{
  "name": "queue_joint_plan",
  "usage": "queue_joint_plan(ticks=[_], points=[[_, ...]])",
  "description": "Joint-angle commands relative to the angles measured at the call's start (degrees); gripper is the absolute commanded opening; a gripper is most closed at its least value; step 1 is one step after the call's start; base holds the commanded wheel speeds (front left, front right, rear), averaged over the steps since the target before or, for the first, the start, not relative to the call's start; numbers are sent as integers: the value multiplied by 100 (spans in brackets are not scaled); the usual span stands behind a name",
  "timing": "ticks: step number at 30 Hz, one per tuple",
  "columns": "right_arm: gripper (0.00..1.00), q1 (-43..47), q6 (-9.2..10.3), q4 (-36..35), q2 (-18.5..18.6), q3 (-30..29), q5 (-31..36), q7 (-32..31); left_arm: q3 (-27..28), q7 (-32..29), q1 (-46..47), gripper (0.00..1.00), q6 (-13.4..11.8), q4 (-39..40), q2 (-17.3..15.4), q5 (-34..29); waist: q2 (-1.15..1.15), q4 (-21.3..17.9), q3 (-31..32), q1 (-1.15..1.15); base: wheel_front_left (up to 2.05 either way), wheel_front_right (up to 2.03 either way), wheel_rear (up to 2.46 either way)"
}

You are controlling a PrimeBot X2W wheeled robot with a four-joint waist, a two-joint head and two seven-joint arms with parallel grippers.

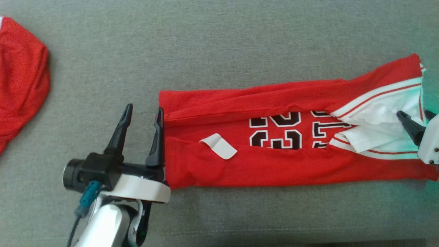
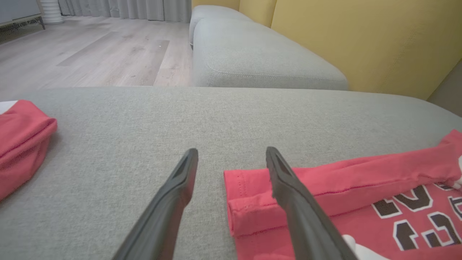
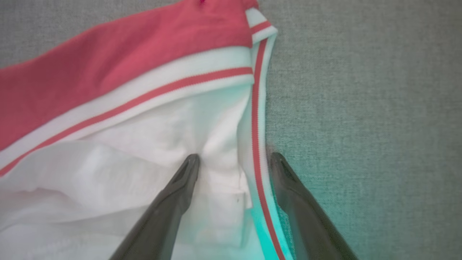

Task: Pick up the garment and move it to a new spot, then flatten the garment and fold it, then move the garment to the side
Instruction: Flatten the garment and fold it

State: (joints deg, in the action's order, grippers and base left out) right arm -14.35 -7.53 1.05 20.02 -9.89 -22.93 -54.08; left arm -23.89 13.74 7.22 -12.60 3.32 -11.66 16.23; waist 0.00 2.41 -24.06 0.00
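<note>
We judge the garment [image 1: 291, 151] folded lengthwise, the left pincer [image 1: 144, 109] and right pincer [image 1: 413, 115] gaping empty, with cross-fold and move aside left.

We're looking into a home here, a living room by every sign. A wide grey upholstered seat [image 2: 216, 119] is stretching across the foreground. Another grey sofa section [image 2: 260, 61] is running away behind it along yellow back panels [image 2: 361, 43]. Pale wood-plank flooring [image 2: 90, 54] is spreading out left, and long grey curtains [image 2: 126, 9] are hanging at the far end.
</note>
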Motion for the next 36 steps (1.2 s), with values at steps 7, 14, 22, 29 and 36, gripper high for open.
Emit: queue_joint_plan(ticks=[7, 14, 22, 29, 36], points=[[91, 315, 4, -18, 176, 206, 84, -346, 228, 122, -98, 100, 45, -56, 338, -213, 0, 183, 118, 0, 0, 0, 0], [0, 273, 4, -84, 165, -51, -138, 30, 462, 124, -323, 100, 191, 43, 635, -331, 0, 215, 352, 0, 0, 0, 0], [0, 64, 4, 238, 641, -1354, 97, 445, 675, 125, -666, 100, 415, 46, 830, -430, 0, 210, 781, 0, 0, 0, 0], [0, 111, 4, -478, 668, -1095, -315, 201, 748, 125, -808, 100, 496, 5, 871, -375, 0, 227, 997, 0, 0, 0, 0], [0, 360, 4, -1587, 238, 144, -857, -277, 544, 126, -807, 100, 436, -26, 877, -112, 0, 298, 1075, 0, 0, 0, 0]])
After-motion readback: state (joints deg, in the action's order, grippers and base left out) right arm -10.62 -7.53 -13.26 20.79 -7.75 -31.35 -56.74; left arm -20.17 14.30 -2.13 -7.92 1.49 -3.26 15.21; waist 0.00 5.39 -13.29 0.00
